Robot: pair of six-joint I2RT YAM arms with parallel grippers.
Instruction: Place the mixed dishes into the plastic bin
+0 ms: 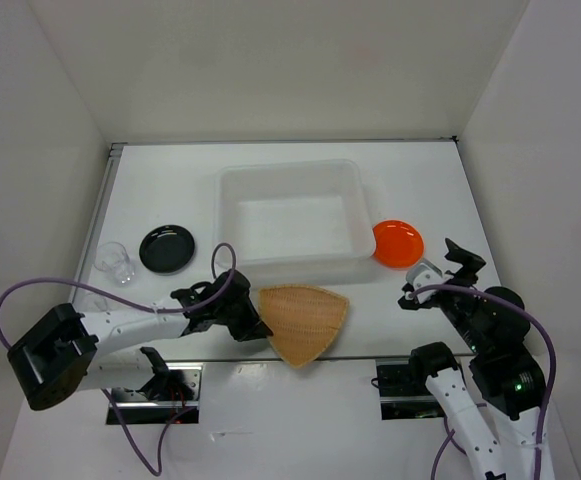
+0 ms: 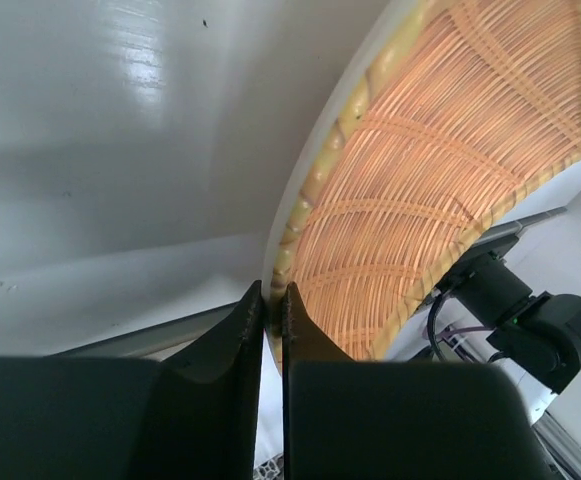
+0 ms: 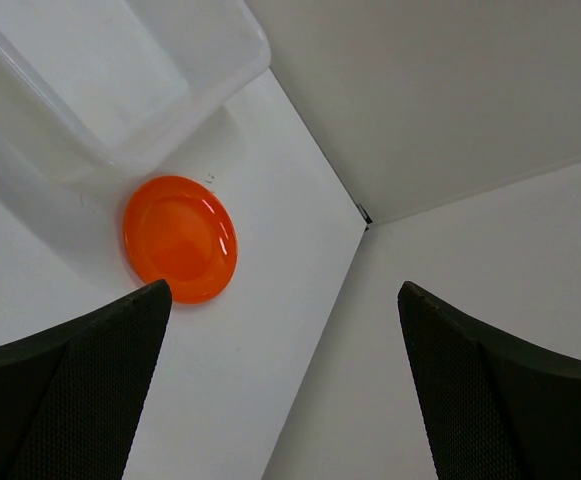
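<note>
Pinching the left rim of the woven dish (image 1: 308,320), the left tool (image 1: 254,322) is clamped onto it. In the left wrist view both fingers (image 2: 232,372) press on the braided edge of the woven dish (image 2: 440,190), with only that rim between them. The dish sits at lower centre of the top view, with its broad side toward the top of the frame and its point toward the bottom, reaching the near edge of the bench (image 1: 170,190). Whether the dish is lifted clear of the bench cannot be told.

The plastic bin (image 1: 288,167) lies straight up-frame from the dish, with its long axis running left to right and its near wall just beyond the dish's upper edge. I judge the coming move to be a release of the dish, leaving it where it is on the bench. Nothing shows inside the bin, so there is room to set the dish down.

The right tool (image 1: 436,274) hangs at lower right with its fingers spread wide, holding nothing. The orange plate (image 1: 398,243) sits just up-left of it beside the bin's right near corner, so this arm is the nearer one to the plate; the right wrist view shows the orange plate (image 3: 180,238) ahead of the parted right tool (image 3: 282,385). The black plate (image 1: 167,249) and a clear cup (image 1: 115,262) stand to the left of the bin, on the left arm's side.
</note>
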